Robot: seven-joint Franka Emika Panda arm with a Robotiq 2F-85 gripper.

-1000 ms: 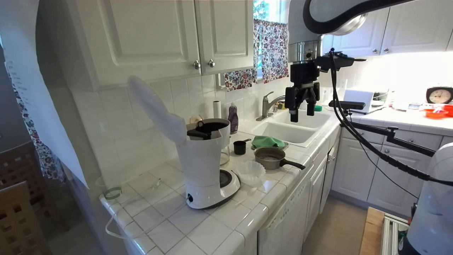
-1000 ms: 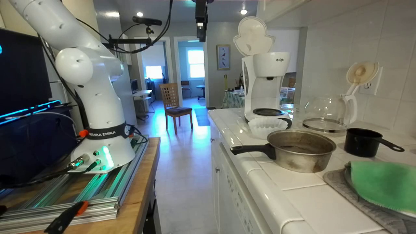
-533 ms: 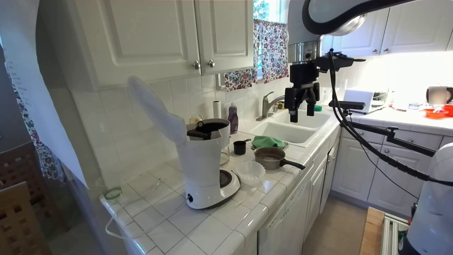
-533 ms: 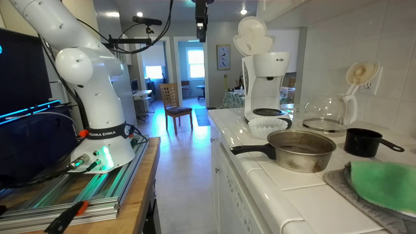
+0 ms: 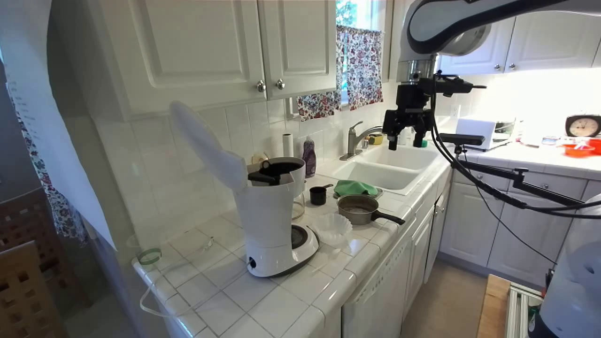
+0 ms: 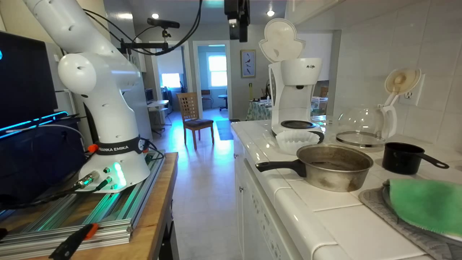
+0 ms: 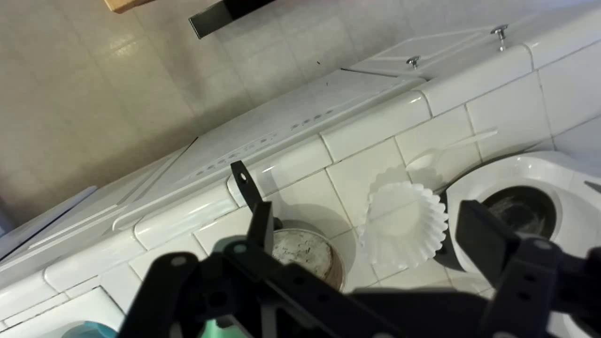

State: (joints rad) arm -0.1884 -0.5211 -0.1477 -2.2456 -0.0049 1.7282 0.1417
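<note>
Empty hand (image 5: 405, 142), spread, higher than the worktop (image 5: 277, 300);
seemingly a positioning step; gripping filter (image 7: 404, 226) or pan (image 7: 303, 251) would call for lowering

The white arm (image 6: 108, 108) has black cables (image 5: 514, 202) and a black hand (image 5: 405, 141).

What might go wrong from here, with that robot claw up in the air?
The open gripper could crumple the paper filter, which looks flimsy, if it pinches hard.
The saucepan has its handle pointing toward the front edge of the counter, so a bump might spin it.
The lid of the coffee maker stands raised, where the arm might knock it.
</note>
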